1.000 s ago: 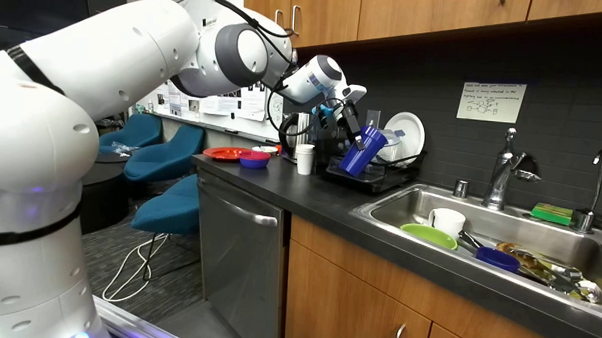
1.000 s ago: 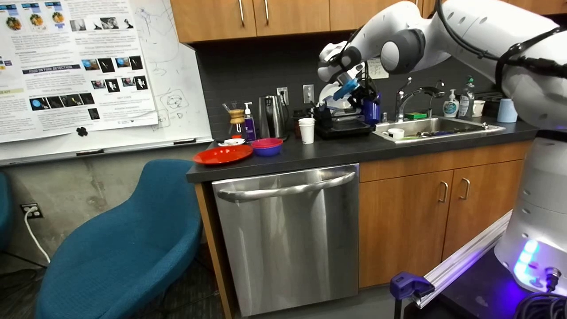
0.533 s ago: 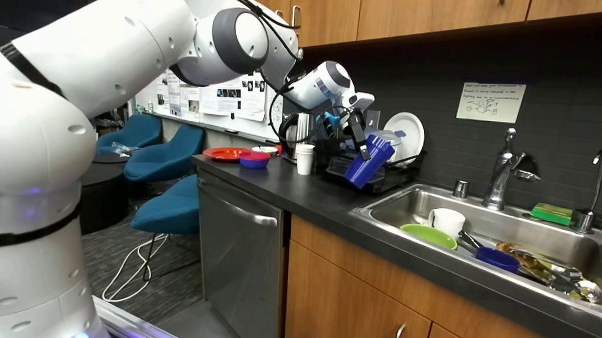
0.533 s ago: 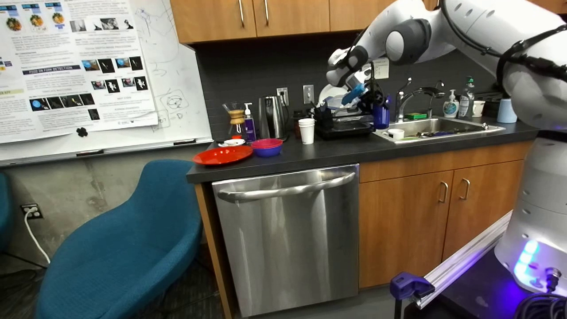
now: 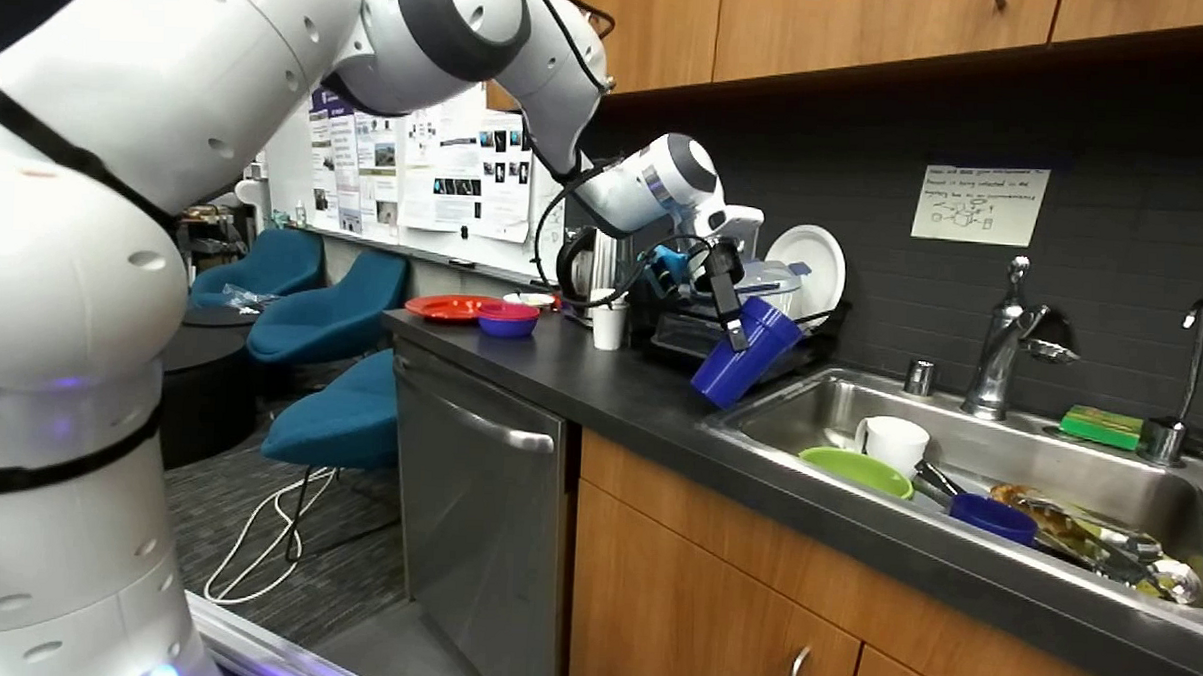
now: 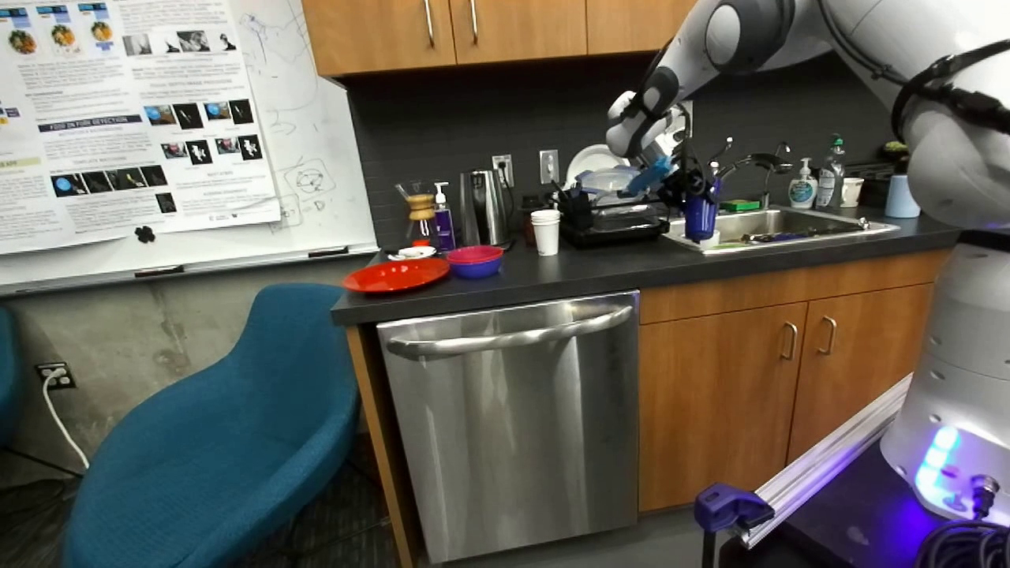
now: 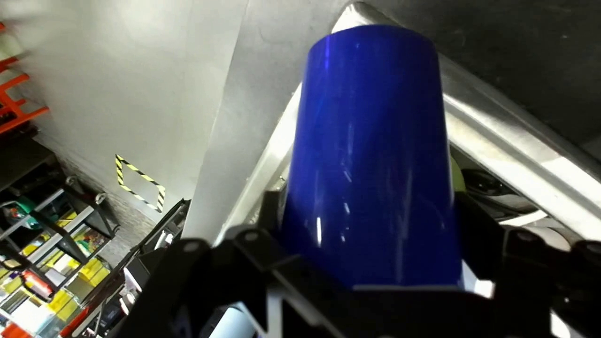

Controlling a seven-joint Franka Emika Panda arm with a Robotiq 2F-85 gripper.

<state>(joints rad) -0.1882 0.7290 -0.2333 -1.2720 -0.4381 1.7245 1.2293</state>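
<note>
My gripper [image 7: 368, 216] is shut on a blue cup [image 7: 371, 141]. One dark finger stands on each side of it in the wrist view. The cup is held tilted in the air, as an exterior view shows [image 5: 738, 373]. It also shows in an exterior view [image 6: 699, 219], where it covers part of the sink's left end. In the wrist view the metal sink rim [image 7: 512, 122] lies below the cup. A black dish rack [image 6: 611, 234] with a white plate [image 5: 819, 271] stands beside and behind the gripper.
The sink [image 5: 1037, 461] holds a white mug [image 5: 898, 445], a green bowl [image 5: 857, 471], a blue bowl [image 5: 993, 518] and utensils. The faucet [image 5: 993, 357] rises behind it. White paper cups [image 6: 546, 235], a red plate [image 6: 397, 276] and a kettle [image 6: 483, 209] stand on the counter.
My gripper has carried the blue cup from over the dish rack towards the sink, rightward and a little lower in both exterior views. The cup stays tilted in the grip.
</note>
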